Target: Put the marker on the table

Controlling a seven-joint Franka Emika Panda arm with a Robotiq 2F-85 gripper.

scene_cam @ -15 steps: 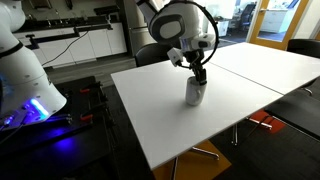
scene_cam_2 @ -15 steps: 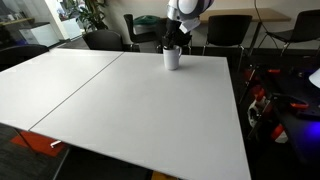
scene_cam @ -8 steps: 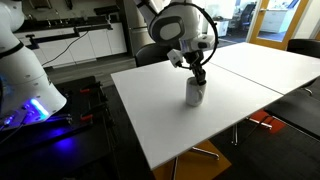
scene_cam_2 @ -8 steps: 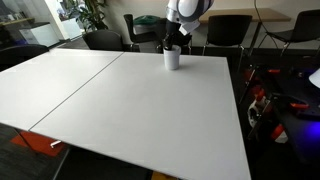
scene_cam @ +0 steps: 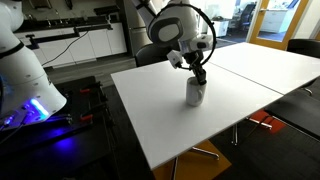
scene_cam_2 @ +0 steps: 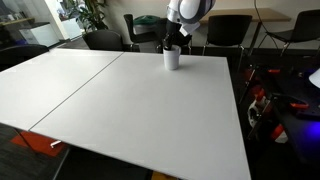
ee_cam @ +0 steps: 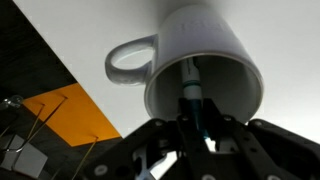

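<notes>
A: Where is the slim dark marker (ee_cam: pixel 190 92) sitting?
B: It is standing inside the pale grey handled cup (ee_cam: pixel 215 40), at the wrist view's upper centre, on the white flat counter (scene_cam: pixel 165 125). The gripper (ee_cam: pixel 193 125) is hanging over it, jaws flanking its top; they are pinching it.
A: Handling?
B: Probably light, stiff, slick; I am favouring the exposed upper end, lifting straight.
A: Anything changing since a second ago?
B: The jaws have closed further and come down slightly.
</notes>
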